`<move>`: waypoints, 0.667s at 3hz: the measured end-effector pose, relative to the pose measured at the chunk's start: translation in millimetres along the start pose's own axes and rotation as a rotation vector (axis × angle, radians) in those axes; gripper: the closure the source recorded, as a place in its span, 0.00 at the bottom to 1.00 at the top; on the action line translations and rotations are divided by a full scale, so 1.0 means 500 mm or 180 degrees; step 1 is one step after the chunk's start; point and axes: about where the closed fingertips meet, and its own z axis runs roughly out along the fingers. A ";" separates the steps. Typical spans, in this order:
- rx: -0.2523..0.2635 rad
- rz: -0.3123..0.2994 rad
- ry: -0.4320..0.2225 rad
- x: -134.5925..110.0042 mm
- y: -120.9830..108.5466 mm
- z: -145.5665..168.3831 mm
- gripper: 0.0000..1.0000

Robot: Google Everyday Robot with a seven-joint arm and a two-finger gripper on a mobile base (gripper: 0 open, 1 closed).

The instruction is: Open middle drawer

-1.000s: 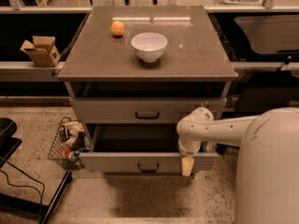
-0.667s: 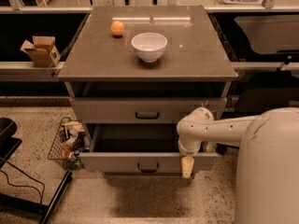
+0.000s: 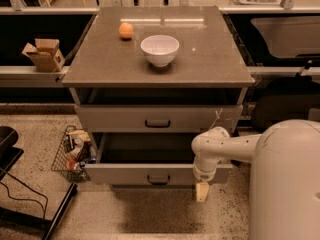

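The middle drawer point(image 3: 125, 174) is a plain grey front with a small black bar handle point(image 3: 158, 179). It stands pulled out, and its inside is dark and looks empty. Above it is the taller top drawer front point(image 3: 115, 118) with a whitish scratch at its right end, only slightly out. My gripper point(image 3: 201, 191) points down at the right end of the middle drawer's front, just below its lower edge and well right of the handle. My white arm point(image 3: 225, 146) reaches in from the right. The lowest drawer front is hidden under the open drawer.
On the cabinet top point(image 3: 210, 59) are a white bowl point(image 3: 160, 49) and an orange point(image 3: 126, 30). A wire basket point(image 3: 70, 156) of packets stands on the floor to the left of the drawers. A cardboard box point(image 3: 44, 54) sits on a shelf at the left. My white body point(image 3: 285, 184) fills the right foreground.
My arm and gripper have shifted slightly downward at the drawer's right end. The middle drawer stays open about as far as before.
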 end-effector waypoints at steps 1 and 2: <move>-0.0041 0.0009 -0.0007 0.002 0.012 -0.006 0.47; -0.0040 0.0009 -0.0007 0.002 0.012 -0.013 0.70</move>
